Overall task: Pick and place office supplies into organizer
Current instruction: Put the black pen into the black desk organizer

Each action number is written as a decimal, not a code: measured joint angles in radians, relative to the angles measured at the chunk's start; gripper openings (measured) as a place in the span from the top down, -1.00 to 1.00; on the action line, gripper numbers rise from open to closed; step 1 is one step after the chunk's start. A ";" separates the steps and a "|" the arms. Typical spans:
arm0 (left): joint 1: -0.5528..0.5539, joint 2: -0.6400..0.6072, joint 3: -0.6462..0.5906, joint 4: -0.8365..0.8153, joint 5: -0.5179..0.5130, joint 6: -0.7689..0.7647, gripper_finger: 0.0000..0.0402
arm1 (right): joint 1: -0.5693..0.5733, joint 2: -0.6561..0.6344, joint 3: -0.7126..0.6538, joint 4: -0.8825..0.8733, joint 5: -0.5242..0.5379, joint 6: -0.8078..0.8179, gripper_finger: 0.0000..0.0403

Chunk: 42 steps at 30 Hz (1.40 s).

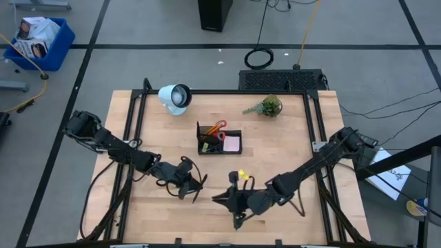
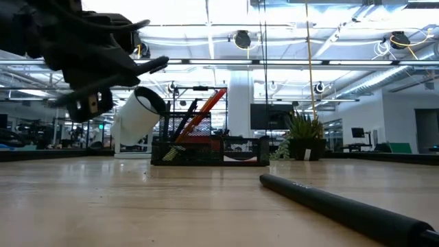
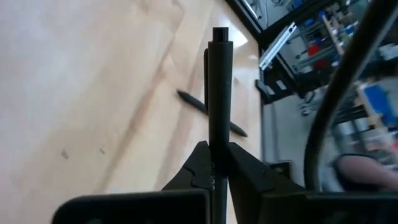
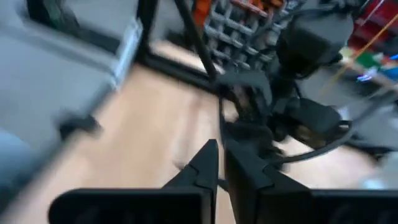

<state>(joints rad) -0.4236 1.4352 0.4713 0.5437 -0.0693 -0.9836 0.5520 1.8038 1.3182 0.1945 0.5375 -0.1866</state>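
The right wrist view was smeared with blur; beyond the right end effector (image 4: 221, 163) only the dark bulk of the other arm (image 4: 292, 93) could be made out, and whether anything sat between its fingers could not be told. In the left wrist view, the held black pen (image 3: 219, 106) ran down between the left end effector (image 3: 219, 163) fingers, its lower end hidden. The pen lying on the worktop (image 2: 343, 206) was cut off by the low view's edge. The organizer (image 1: 219, 140) contents included orange-handled scissors and a pink notepad.
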 joint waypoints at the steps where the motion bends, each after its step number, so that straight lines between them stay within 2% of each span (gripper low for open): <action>1: -0.005 0.000 0.000 0.000 -0.021 0.038 0.92 | 0.003 -0.010 0.000 0.009 -0.021 0.054 0.92; 6: -0.019 0.000 0.000 0.011 -0.131 0.212 0.92 | 0.008 -0.021 0.000 -0.001 -0.043 0.273 0.94; 11: -0.022 0.000 0.000 0.085 -0.168 0.345 0.84 | -0.019 -0.015 -0.012 -0.003 -0.041 0.403 0.89; 15: -0.026 -0.010 0.000 0.133 -0.200 0.399 0.91 | -0.071 -0.014 -0.060 0.024 -0.002 0.454 0.74; 19: -0.031 -0.024 0.000 0.139 -0.204 0.492 0.95 | -0.136 -0.043 -0.141 0.020 0.033 0.537 0.48; 22: -0.031 -0.024 -0.001 0.141 -0.204 0.537 0.89 | -0.172 -0.078 -0.228 0.148 0.019 0.564 0.27; 25: -0.031 -0.024 -0.001 0.139 -0.222 0.542 0.85 | -0.197 -0.107 -0.323 0.394 -0.083 0.572 0.08; 29: -0.028 -0.024 -0.001 0.152 -0.256 0.577 0.90 | -0.239 -0.110 -0.430 0.606 -0.178 0.645 -0.14; 34: -0.001 -0.024 -0.001 0.157 -0.254 0.553 0.94 | -0.265 -0.051 -0.452 0.677 -0.200 0.697 -0.30; 39: 0.022 -0.024 -0.001 0.164 -0.247 0.556 0.85 | -0.265 -0.006 -0.407 0.715 -0.202 0.626 -0.30; 42: 0.026 -0.024 -0.001 0.161 -0.243 0.557 0.86 | -0.265 -0.007 -0.397 0.717 -0.202 0.619 -0.27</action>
<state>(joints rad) -0.3981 1.4109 0.4706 0.7050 -0.3121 -0.4263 0.2871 1.7973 0.9212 0.9114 0.3357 0.4321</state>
